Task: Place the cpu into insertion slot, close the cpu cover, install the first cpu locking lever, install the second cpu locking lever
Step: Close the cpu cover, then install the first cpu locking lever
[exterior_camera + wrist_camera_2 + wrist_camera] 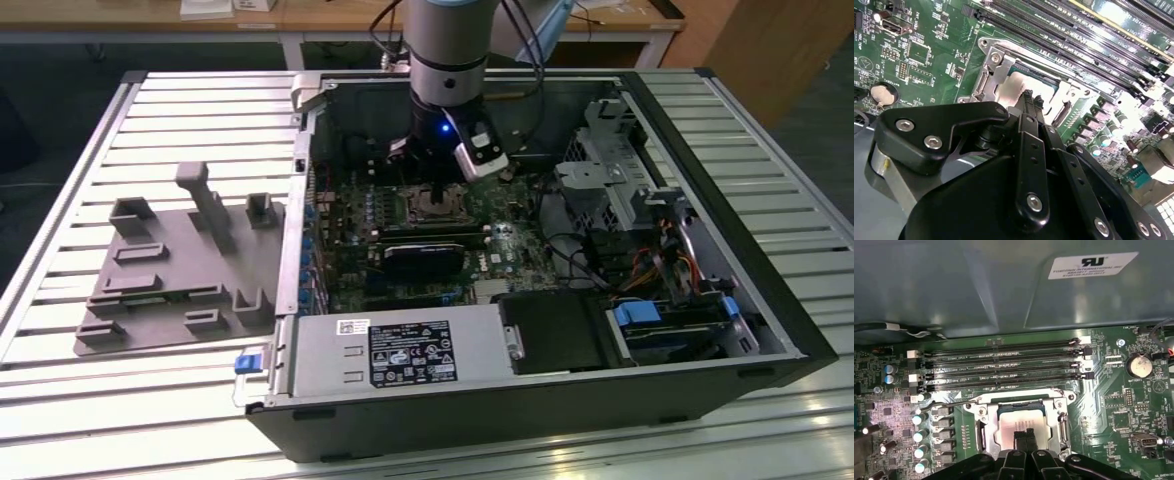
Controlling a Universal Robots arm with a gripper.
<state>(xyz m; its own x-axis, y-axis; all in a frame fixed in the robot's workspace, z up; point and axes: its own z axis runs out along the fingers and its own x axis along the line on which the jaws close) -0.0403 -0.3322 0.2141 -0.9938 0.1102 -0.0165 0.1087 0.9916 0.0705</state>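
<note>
The hand (1024, 436) is of black, matt, bolted links that end in two slim fingers. It is set narrow: the tips stand side by side with only a slit between them, and nothing is seen held. The tips rest on or just above the cpu (1016, 424), near the chip's edge on the hand's side; actual contact cannot be told. The cpu is a flat square with a pale, brushed silvery top, and it lies seated in the insertion slot (989, 47), a square socket with a screwed metal rim. The cpu cover (988, 420), a thin stamped steel frame with a window, lies flat around the chip and leaves its top showing. A thin wire lever (951, 402) runs out from the slot's corner over the board (1134, 405); whether it is latched cannot be told. The board is glossy green and densely populated. Long black memory slots (1004, 367) lie just beyond the socket on the side away from the hand. In the exterior view the arm enters from 12 o'clock and the hand hangs over the slot inside the open black case (787, 330). A black card (427, 258) lies at 6 o'clock of the slot. The case rests on a ribbed metal worktop (200, 110), with a grey moulded fixture (160, 290) at 9 o'clock of it.
</note>
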